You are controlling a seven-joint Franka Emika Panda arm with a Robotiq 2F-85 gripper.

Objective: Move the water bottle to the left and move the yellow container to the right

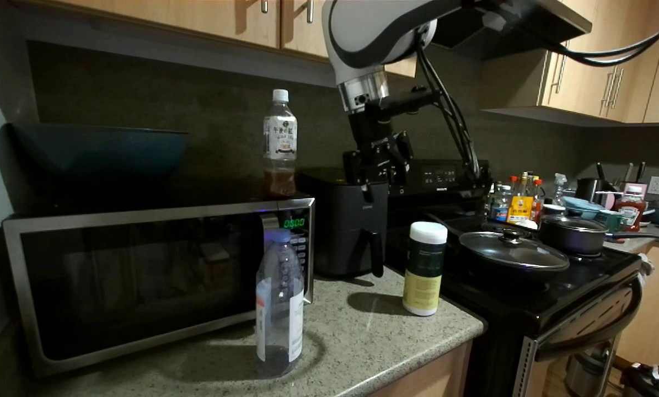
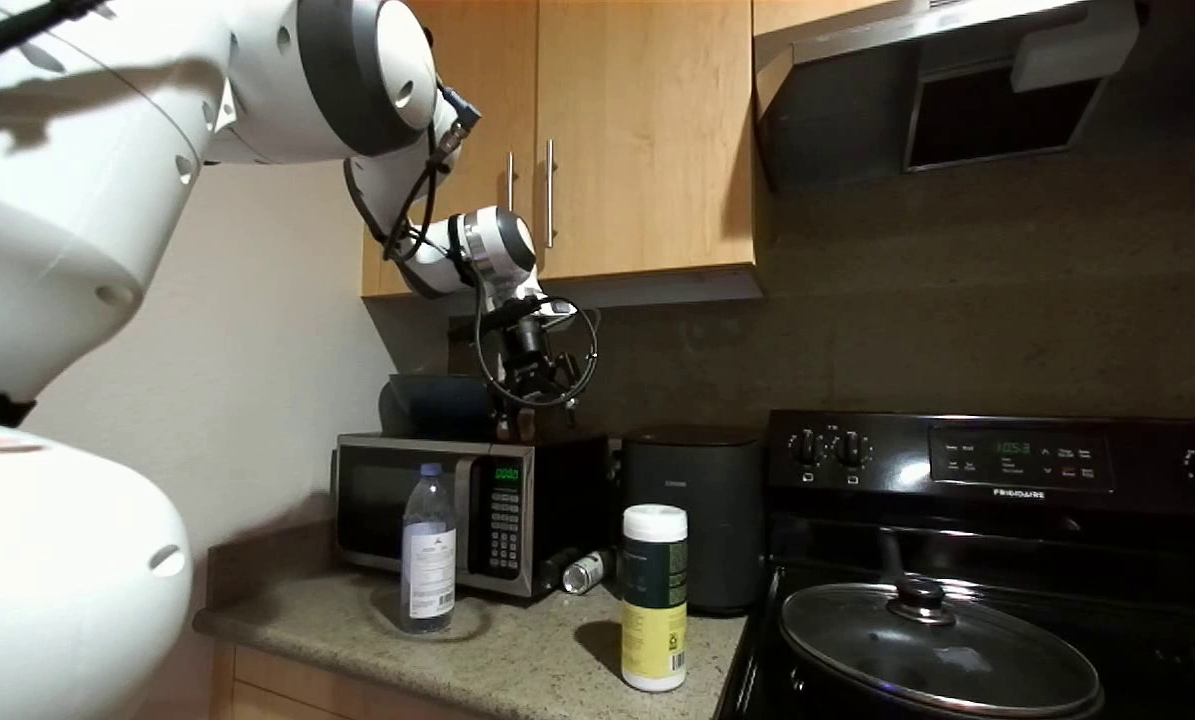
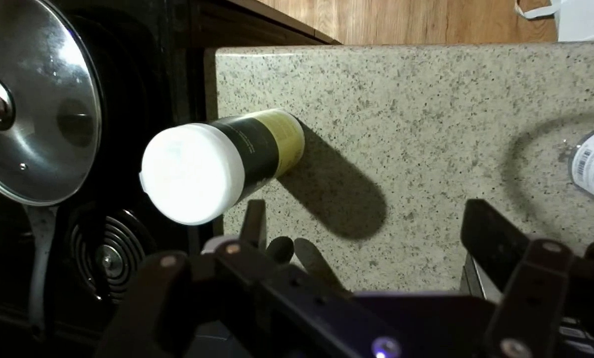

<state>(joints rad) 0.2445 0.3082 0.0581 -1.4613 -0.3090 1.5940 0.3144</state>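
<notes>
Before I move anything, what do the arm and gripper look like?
The arm is glossy white and rounded, with dark grey bands and a silver collar toward its end; black cables run alongside. The gripper is black, with flat, blunt fingers and round bolt heads.

The speckled counter carries, clocked from its middle in an exterior view: the bottle, upright near nine, just in front of the microwave at eleven; a can on its side toward one; the air fryer at two; the jar, upright near four.
</notes>
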